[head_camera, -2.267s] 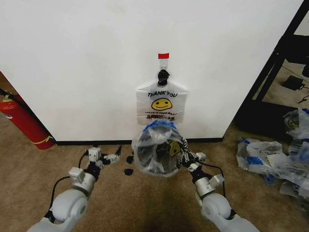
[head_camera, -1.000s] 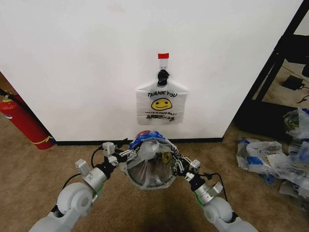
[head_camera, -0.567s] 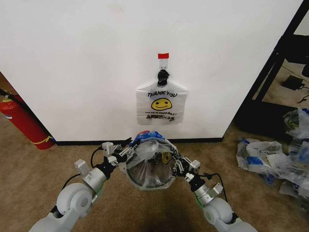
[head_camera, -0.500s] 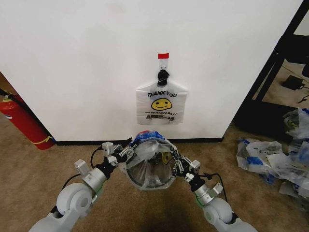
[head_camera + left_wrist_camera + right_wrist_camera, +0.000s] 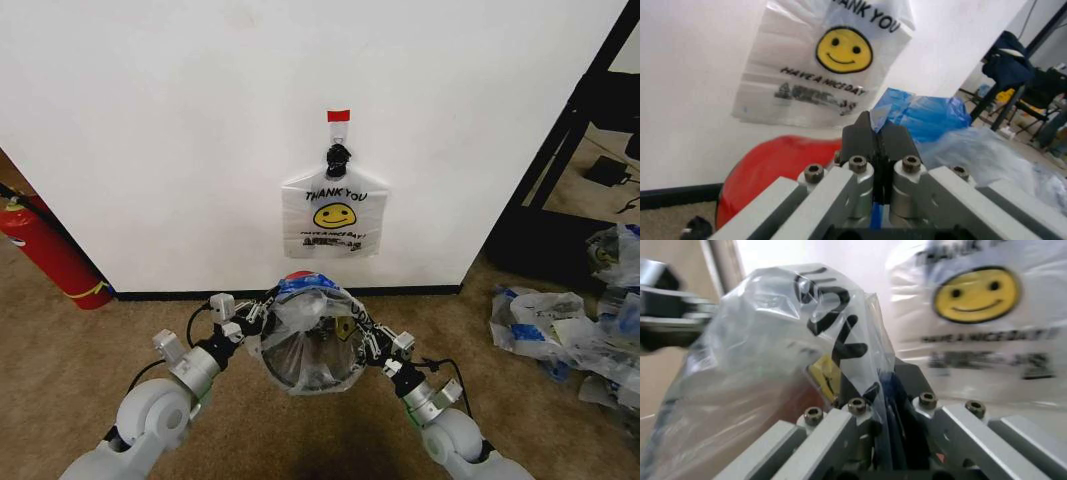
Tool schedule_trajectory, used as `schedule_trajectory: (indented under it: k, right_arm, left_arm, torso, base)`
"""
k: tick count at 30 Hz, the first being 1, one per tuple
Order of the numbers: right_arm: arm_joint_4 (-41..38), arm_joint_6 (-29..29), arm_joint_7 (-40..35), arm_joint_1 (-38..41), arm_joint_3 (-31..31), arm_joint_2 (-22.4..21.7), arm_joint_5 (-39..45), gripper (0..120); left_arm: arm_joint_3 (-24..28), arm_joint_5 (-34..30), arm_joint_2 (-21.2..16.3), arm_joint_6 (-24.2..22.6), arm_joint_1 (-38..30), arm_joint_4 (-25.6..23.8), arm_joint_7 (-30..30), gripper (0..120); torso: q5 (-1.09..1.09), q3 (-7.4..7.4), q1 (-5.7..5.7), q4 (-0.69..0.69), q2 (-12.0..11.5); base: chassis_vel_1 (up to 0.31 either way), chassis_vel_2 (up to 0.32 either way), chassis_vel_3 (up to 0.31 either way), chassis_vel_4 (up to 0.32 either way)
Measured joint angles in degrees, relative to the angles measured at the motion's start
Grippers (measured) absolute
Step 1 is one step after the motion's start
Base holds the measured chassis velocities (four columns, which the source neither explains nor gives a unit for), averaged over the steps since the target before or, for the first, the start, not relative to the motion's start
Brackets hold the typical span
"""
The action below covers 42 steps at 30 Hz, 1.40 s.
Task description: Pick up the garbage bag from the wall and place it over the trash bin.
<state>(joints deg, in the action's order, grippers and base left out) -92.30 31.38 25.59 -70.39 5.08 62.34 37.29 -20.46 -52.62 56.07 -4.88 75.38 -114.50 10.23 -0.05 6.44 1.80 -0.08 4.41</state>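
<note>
- The garbage bag [image 5: 310, 335] the robot is working with sits stretched over the mouth of the trash bin [image 5: 296, 276], on the carpet just in front of the wall [image 5: 170, 140]; only a sliver of the bin's red shows past the plastic in the head view.
- The left claw [image 5: 255, 315] is pinched narrow on the bag's blue-taped edge at the bin's left side; in the left wrist view its fingers [image 5: 870, 137] meet on blue plastic.
- The right claw [image 5: 372, 343] is closed on the bag's opposite edge, clear film bunched between its jaws in the right wrist view.
- Compared with two seconds ago, the left arm has come in from the open carpet and taken hold, and both claws have pulled the opening wider.
- Judged from this, the covering step is still under way.
- A second printed bag [image 5: 334, 214] hangs from the black hook [image 5: 338, 156] on the wall, below the red tape strip [image 5: 339, 115].
</note>
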Motion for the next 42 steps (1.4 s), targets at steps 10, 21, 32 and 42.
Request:
schedule_trajectory:
  k: [10,21,32,42]
  right_arm:
    - [2.10,-3.10,16.79,0.17,1.55,-1.34,6.62,1]
    - [1.85,-5.43,15.43,0.01,0.31,-1.12,13.81,1]
    - [0.04,-7.39,-1.32,-1.36,-1.73,-0.47,16.48,1]
    - [-1.97,-4.11,-19.27,-2.18,-3.20,2.25,13.43,1]
  left_arm:
    - [0.27,0.25,-0.56,0.26,-1.49,2.90,0.69,0]
    - [0.47,0.95,0.05,1.94,-1.93,4.88,2.26,0]
    - [-0.39,0.57,0.21,6.13,-3.31,9.62,-1.38,36]
    - [-1.30,11.11,1.44,10.97,1.76,0.34,-6.14,72]
  torso:
    - [0.00,0.00,0.00,0.00,0.00]
    - [0.00,0.00,0.00,0.00,0.00]
    - [0.00,0.00,0.00,0.00,0.00]
    - [0.01,0.00,0.00,-0.01,0.00]
  base:
    - [0.000,0.000,0.000,0.000]
    - [0.000,0.000,0.000,0.000]
    - [0.000,0.000,0.000,0.000]
    - [0.000,0.000,0.000,0.000]
